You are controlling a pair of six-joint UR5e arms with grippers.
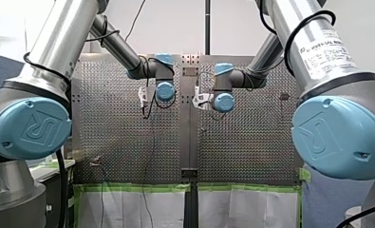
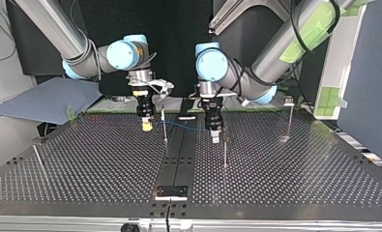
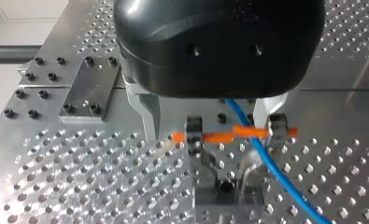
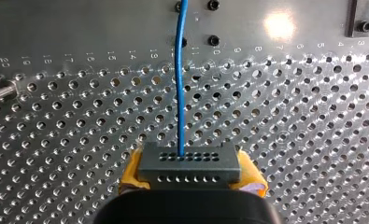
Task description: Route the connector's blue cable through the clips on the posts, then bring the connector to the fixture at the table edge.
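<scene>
In the right wrist view my right gripper [image 4: 191,179] is shut on the black connector [image 4: 190,163], yellow pads on either side of it. The blue cable [image 4: 180,88] runs straight ahead from the connector over the plate. In the top view this gripper [image 2: 146,125] hangs beside a thin post [image 2: 165,126], and the cable [image 2: 183,126] stretches across to my left gripper [image 2: 216,135]. In the left wrist view my left gripper [image 3: 210,135] stands open around an orange clip [image 3: 229,136] on a post, and the cable [image 3: 266,163] crosses the clip between the fingers.
Further posts stand on the perforated table [image 2: 295,179]: one just past my left gripper [image 2: 225,152], one at the top view's right [image 2: 290,121], and one at its left [image 2: 38,157]. A black fixture [image 2: 170,192] sits at the table's near edge in that view.
</scene>
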